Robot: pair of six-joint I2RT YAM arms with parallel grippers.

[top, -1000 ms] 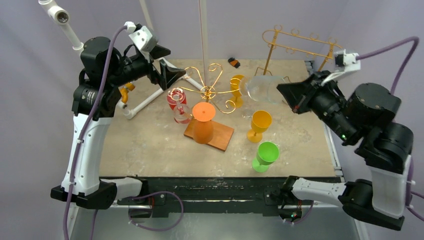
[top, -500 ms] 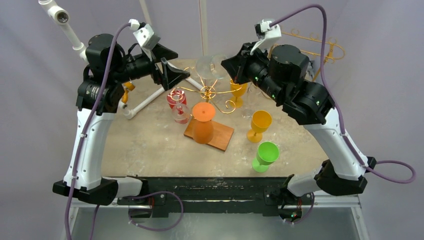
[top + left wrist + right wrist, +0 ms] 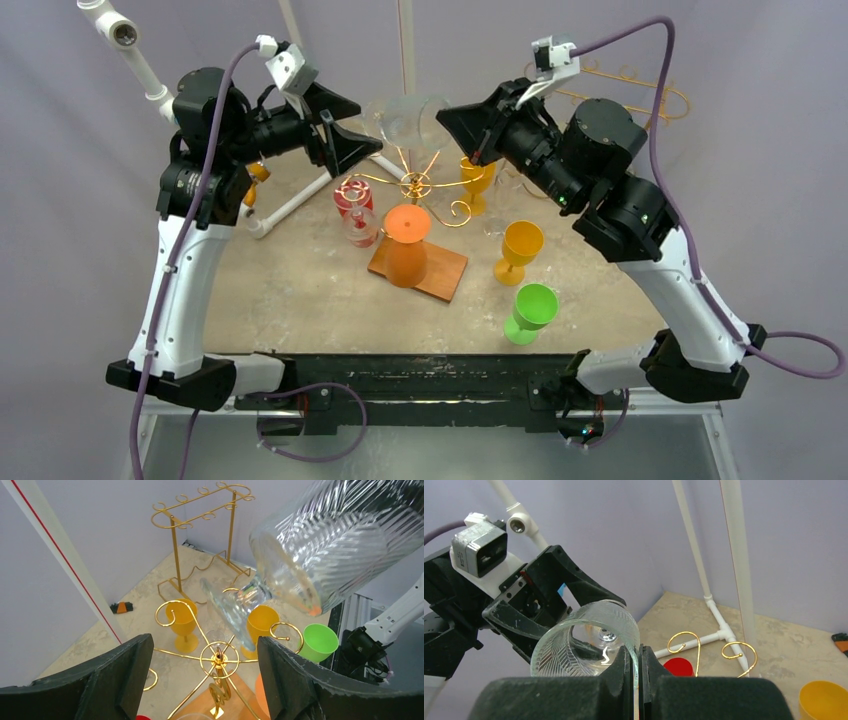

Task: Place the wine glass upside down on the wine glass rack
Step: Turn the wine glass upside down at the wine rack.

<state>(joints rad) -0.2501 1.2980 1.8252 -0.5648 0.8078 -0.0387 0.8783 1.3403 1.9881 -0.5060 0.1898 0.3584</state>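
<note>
A clear ribbed wine glass (image 3: 408, 118) hangs in the air on its side above the gold curly-armed wine glass rack (image 3: 416, 184). My right gripper (image 3: 447, 120) is shut on its rim; in the right wrist view the fingers (image 3: 634, 652) pinch the glass wall (image 3: 584, 642). The glass's foot (image 3: 230, 612) points at my left gripper (image 3: 368, 130), which is open, with its fingers apart on either side of the rack's hub (image 3: 219, 656) in the left wrist view. The bowl (image 3: 325, 550) fills that view's upper right.
An upside-down orange glass (image 3: 405, 245) hangs from the rack above a wooden board (image 3: 445, 272). A red glass (image 3: 352, 198), yellow glasses (image 3: 520, 245) and a green one (image 3: 530, 310) stand round the rack. A second gold rack (image 3: 600, 85) stands at the back right, and white pipes (image 3: 300, 195) lie at the left.
My right arm has swung the glass from the right side up and left, over the rack, toward the left gripper. The left gripper's fingers have closed in slightly.
</note>
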